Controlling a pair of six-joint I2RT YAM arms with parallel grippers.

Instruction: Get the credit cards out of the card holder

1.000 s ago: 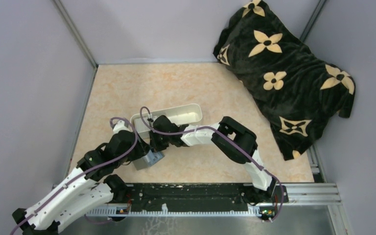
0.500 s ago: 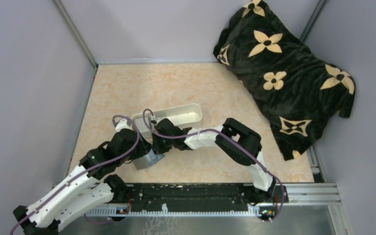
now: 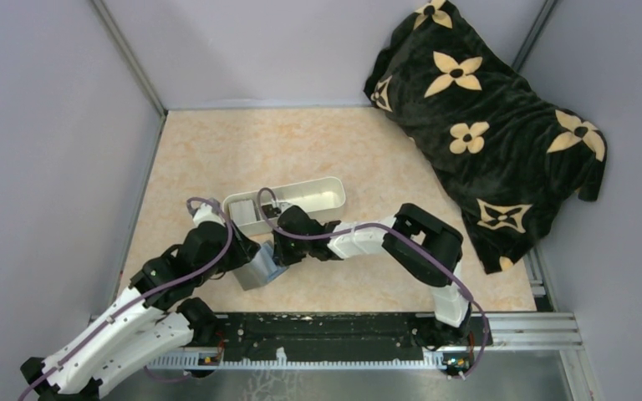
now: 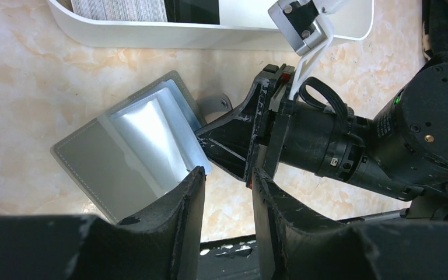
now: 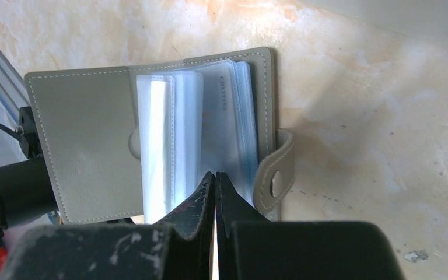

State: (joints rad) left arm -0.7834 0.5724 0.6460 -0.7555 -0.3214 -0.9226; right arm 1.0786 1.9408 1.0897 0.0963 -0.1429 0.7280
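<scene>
One grey card holder (image 5: 81,134) lies open, right jaws closed together at its clear sleeves (image 5: 163,134), left jaws apart.

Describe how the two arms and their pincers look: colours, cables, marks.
Both the left arm and right arm have white shell links between bulky black joints, with a purple cable looping along each. The left pincer and right pincer have black wedge-shaped fingers, scuffed with pale scratches. A small green light glows on the right arm's wrist.
</scene>
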